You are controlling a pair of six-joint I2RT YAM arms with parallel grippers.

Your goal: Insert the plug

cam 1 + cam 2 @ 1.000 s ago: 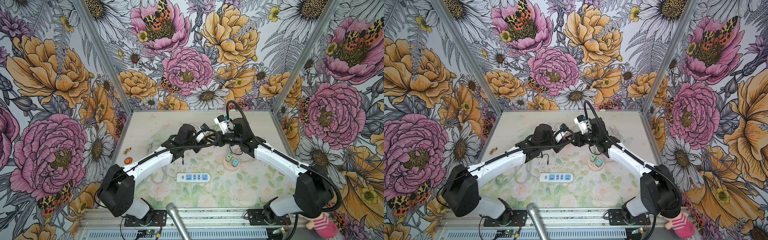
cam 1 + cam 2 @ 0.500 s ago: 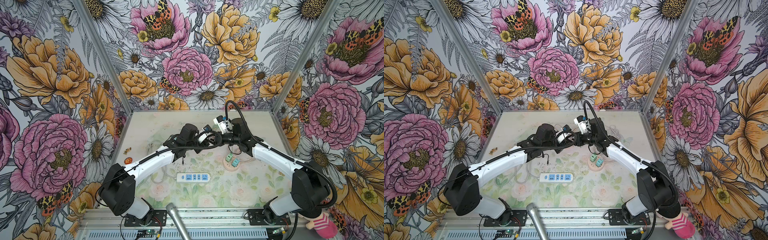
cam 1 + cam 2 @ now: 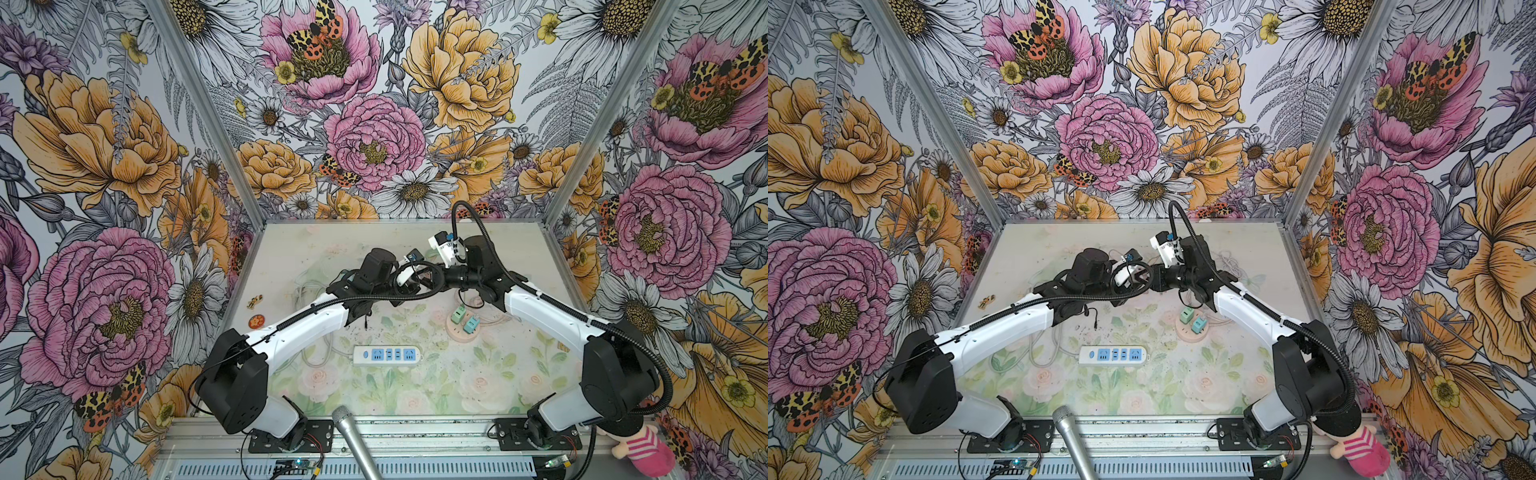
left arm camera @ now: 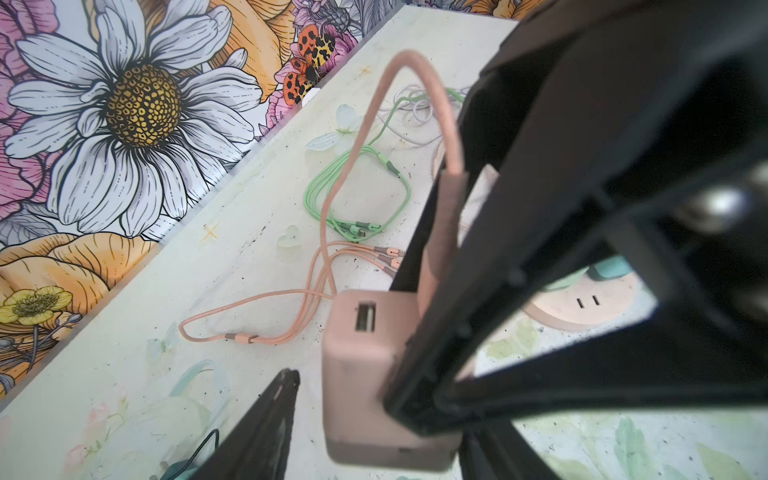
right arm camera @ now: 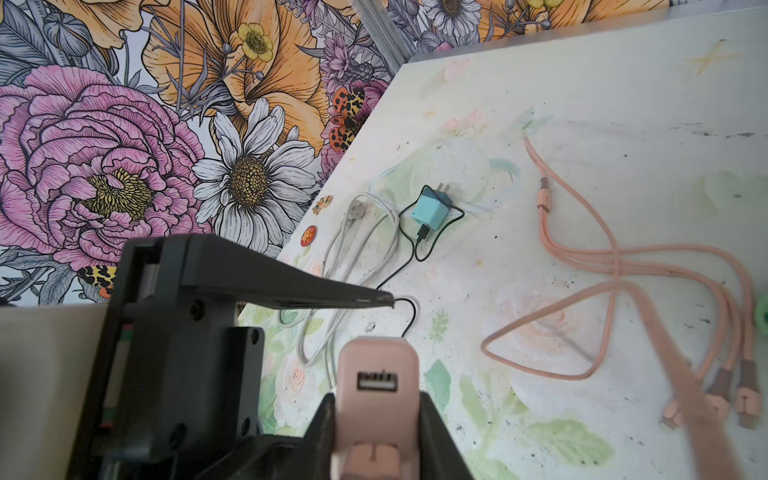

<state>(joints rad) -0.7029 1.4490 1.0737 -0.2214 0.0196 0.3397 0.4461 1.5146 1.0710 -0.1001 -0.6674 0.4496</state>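
Pink charger point(image 5: 376, 361) sits pinched in the right claw point(image 5: 376, 409), left claw point(image 4: 386, 409) spread apart.

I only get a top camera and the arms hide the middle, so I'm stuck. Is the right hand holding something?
Observer: Yes. The right wrist view shows the right hand shut on a pink charger.
Child: Is anything plugged into it?
Observer: Yes, a pink cable. Its other slot faces that camera, and it is empty.
Child: And the other hand?
Observer: The left hand is open around the charger. The left wrist view shows a gap between its finger and the charger.
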